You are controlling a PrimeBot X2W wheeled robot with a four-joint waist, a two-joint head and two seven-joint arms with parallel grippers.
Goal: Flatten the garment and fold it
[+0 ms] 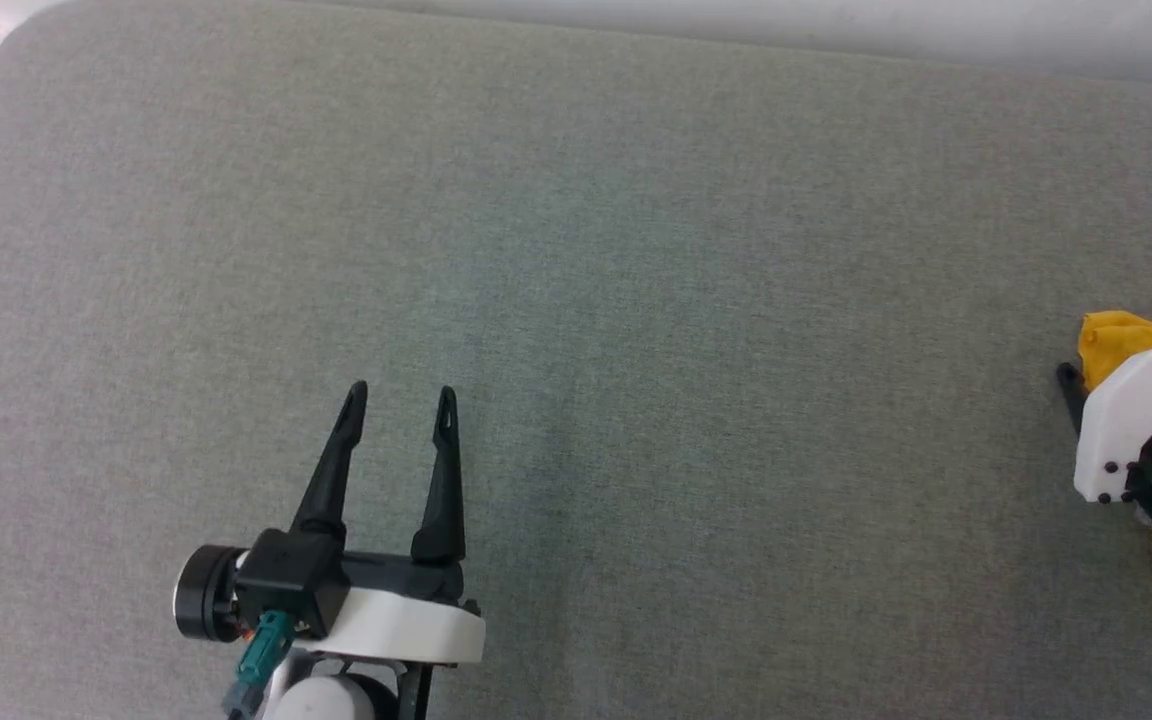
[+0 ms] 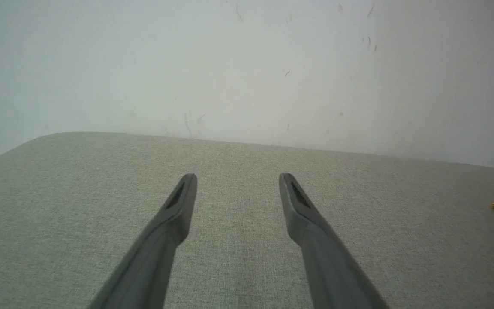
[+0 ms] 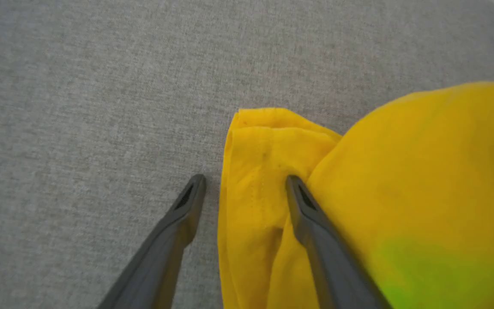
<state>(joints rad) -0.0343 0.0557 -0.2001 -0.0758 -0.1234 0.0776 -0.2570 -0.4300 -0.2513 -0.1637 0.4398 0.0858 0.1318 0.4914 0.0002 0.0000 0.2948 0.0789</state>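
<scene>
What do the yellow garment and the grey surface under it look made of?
The garment: thin matte cloth, probably cotton; soft folds and a stitched hem show. The grey surface: matte woven fabric covering, fine weave visible; padding underneath is a guess.

The garment (image 3: 401, 180) is bright yellow and bunched, not flat. It lies on the grey surface (image 1: 576, 300), at its right edge.

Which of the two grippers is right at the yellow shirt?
The right gripper: a folded edge of the yellow shirt lies between its open fingers. The left gripper is open over the grey surface, well away.
</scene>
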